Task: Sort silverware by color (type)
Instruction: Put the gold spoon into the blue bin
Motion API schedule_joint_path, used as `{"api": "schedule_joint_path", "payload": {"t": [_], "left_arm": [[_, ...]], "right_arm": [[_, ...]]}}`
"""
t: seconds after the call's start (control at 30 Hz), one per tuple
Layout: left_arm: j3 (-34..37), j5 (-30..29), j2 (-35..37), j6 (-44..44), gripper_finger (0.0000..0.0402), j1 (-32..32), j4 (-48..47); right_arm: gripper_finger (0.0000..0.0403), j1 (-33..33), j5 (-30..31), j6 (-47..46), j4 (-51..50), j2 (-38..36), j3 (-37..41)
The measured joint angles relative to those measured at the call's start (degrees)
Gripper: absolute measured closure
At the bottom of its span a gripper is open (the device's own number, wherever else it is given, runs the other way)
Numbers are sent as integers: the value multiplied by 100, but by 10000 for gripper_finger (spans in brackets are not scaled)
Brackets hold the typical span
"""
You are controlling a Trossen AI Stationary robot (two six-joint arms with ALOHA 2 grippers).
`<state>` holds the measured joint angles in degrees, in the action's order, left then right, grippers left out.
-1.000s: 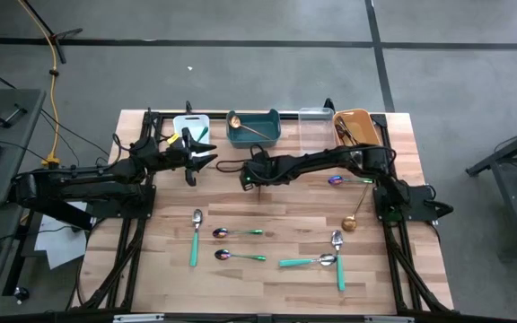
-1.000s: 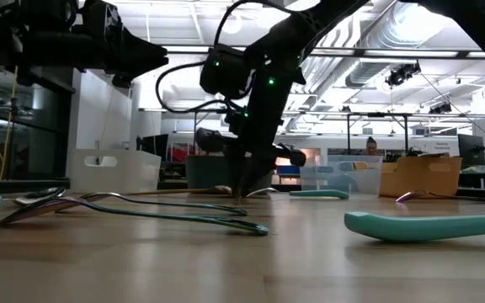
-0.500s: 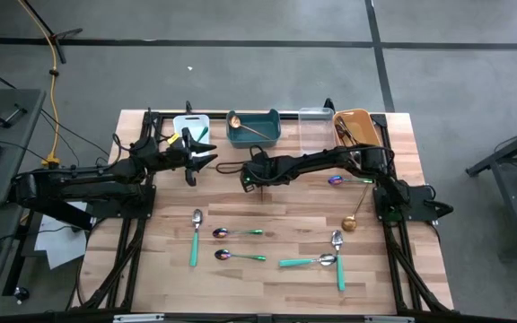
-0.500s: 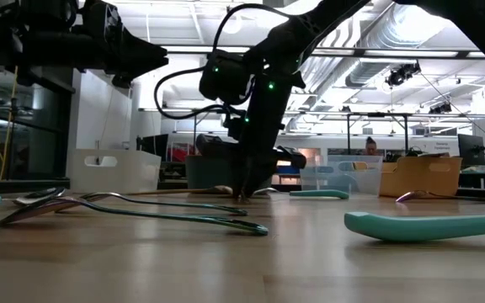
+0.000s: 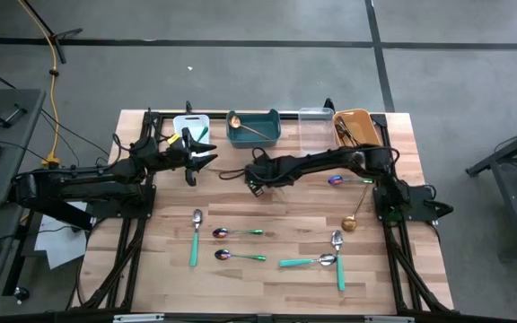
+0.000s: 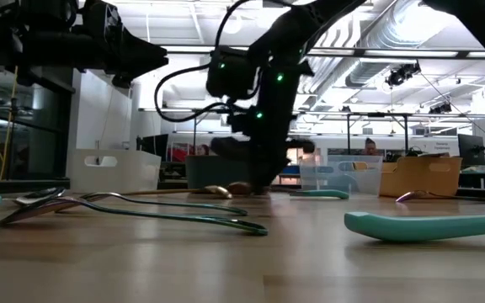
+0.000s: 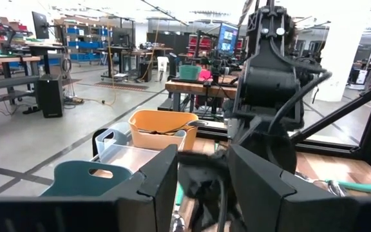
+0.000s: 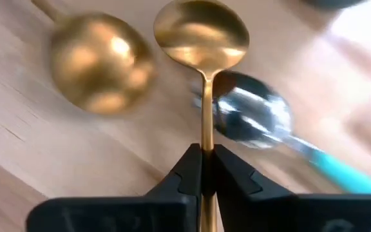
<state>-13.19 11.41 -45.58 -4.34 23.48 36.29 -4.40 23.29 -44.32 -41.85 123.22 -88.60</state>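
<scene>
We are seeing a gold spoon [image 8: 201, 29], a silver spoon [image 8: 250, 116] showing a teal handle, and teal [image 5: 254, 126] and orange [image 5: 352, 126] bins.

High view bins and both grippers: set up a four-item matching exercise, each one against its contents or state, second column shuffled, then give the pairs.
Column one:
1. teal bin
2. orange bin
3. right gripper
4. left gripper

Column two:
A. open, holding nothing, near the white bin
B. holds dark utensils
C. shut on the handle of a gold spoon
D. holds another gold spoon

Pairs: 1-D, 2-B, 3-C, 4-A.
</scene>
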Motion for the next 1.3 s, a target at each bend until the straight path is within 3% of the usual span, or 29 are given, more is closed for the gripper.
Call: {"api": "schedule_joint_path", "payload": {"t": [0.3, 0.53, 0.7, 0.93, 1.13, 1.3], "left_arm": [[0, 1, 0, 0, 268, 0, -1], [0, 1, 2, 0, 268, -1, -41], [0, -3, 0, 1, 268, -1, -8], [0, -15, 1, 1, 268, -1, 4], [0, -8, -5, -4, 268, -1, 47], [0, 10, -114, -3, 268, -1, 40]], "right_arm": [[389, 304, 645, 127, -1859, -258, 36], [390, 376, 331, -267, -1407, -805, 1481], [390, 433, 44, -287, 411, -2007, 2716], [390, 389, 47, 1205, 4739, -3453, 4395], [390, 3, -450, 2349, 7833, -3700, 5356], [390, -189, -848, 2842, 8664, -3696, 5494]]}}
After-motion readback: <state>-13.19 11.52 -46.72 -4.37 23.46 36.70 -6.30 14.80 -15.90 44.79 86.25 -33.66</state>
